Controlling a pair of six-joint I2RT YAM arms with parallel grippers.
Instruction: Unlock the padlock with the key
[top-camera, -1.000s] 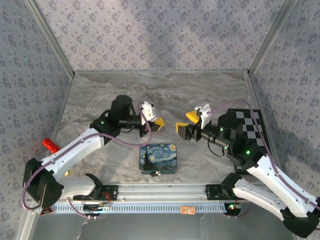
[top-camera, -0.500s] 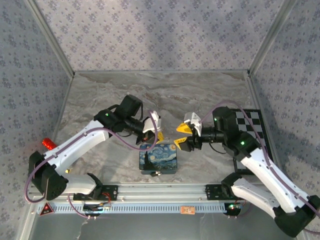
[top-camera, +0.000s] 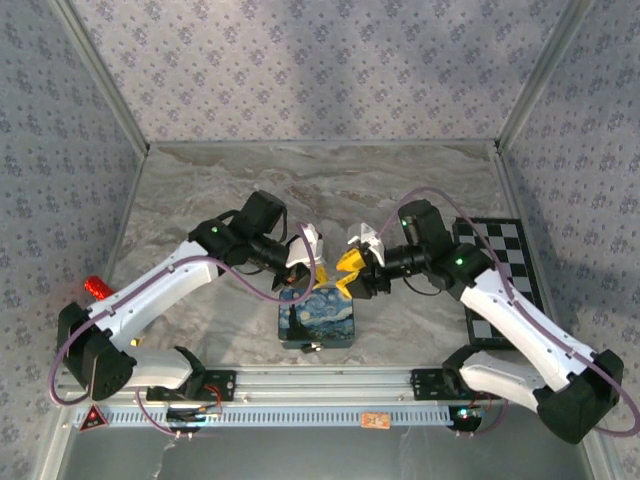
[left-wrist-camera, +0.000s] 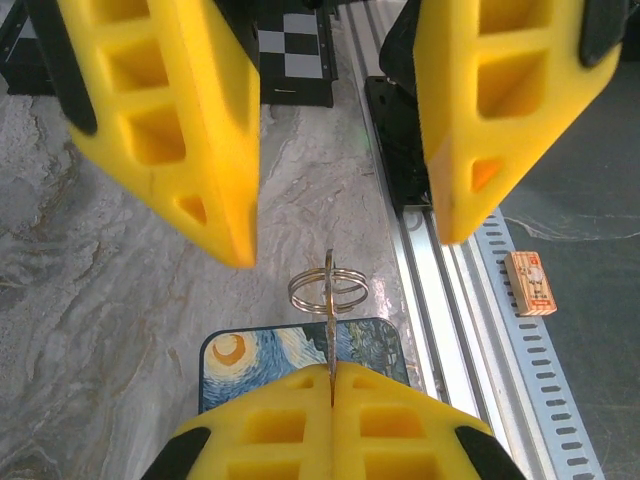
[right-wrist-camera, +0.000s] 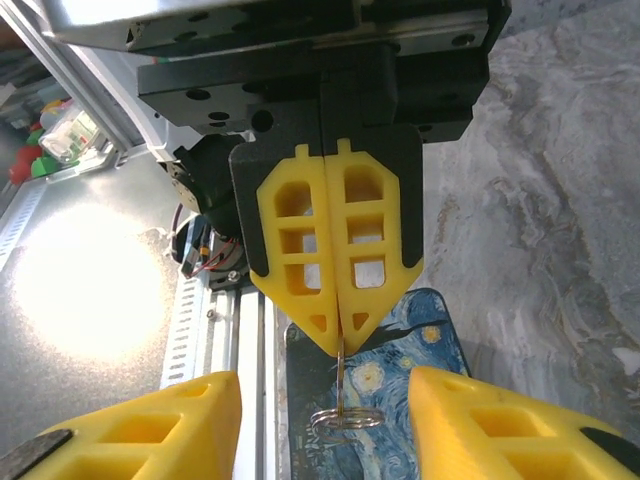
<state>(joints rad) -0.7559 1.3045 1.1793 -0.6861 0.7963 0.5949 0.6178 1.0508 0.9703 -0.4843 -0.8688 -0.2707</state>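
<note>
My left gripper (left-wrist-camera: 332, 368) is shut on a thin metal key (left-wrist-camera: 330, 300), held edge-on with its double wire ring (left-wrist-camera: 328, 290) dangling past the fingertips. Facing it, my right gripper (right-wrist-camera: 325, 378) is open, one yellow finger (right-wrist-camera: 150, 425) on each side of the key (right-wrist-camera: 341, 385) and ring (right-wrist-camera: 345, 418). From above, the left gripper (top-camera: 303, 270) and right gripper (top-camera: 347, 275) meet tip to tip over the far edge of the blue starry-night box (top-camera: 320, 318). A tiny black block with a pale bit, probably the padlock (top-camera: 308, 346), lies at the box's near edge.
A checkerboard mat (top-camera: 500, 255) lies at the right under the right arm. A red object (top-camera: 97, 289) sits at the table's left edge. The aluminium rail (top-camera: 320, 385) runs along the near edge, with a small orange box (left-wrist-camera: 528, 283) on it.
Both arms have come down and inward over the box. The right gripper slid left until its open fingers straddle the key held by the left gripper.
</note>
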